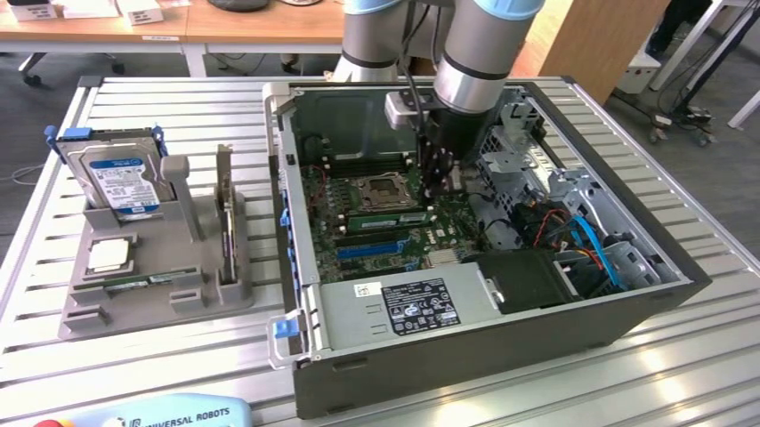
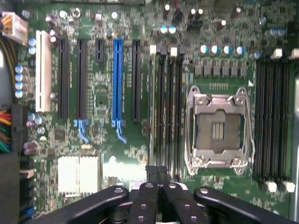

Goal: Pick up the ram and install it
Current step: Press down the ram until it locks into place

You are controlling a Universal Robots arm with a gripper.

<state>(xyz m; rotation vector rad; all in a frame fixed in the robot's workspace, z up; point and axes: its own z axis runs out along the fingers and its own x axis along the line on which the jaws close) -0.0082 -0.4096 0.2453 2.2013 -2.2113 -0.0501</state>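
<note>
Claw: the black metal gripper (image 1: 437,182) (image 2: 156,171) hangs inside the computer case, its fingers pressed together with nothing visibly between them; the tips sit at one end of the row of memory slots.
Ram: a thin green stick (image 1: 386,216) (image 2: 150,107) stands on edge in the outermost slot of that row, next to the processor socket; whether the claw touches it I cannot tell.
Socket: a square silver metal frame (image 2: 219,128) with a dark pin field in its middle and no chip in it.
Motherboard: a green board (image 2: 103,93) crowded with long black slots, one blue slot (image 2: 117,79), round capacitors and a pale ribbed heatsink (image 2: 77,175).
Case: a dark grey metal box (image 1: 475,356) lying open-side up near the tabletop's edge on the exterior view's right, holding the board, a silver labelled power supply (image 1: 404,307) and blue cables.
Holder: a grey plastic rack (image 1: 178,294) toward the opposite edge, carrying an upright silver hard drive (image 1: 119,178) with a blue label and a small square processor chip (image 1: 109,256) lying flat.
Table: ribbed aluminium slats (image 1: 142,356).
</note>
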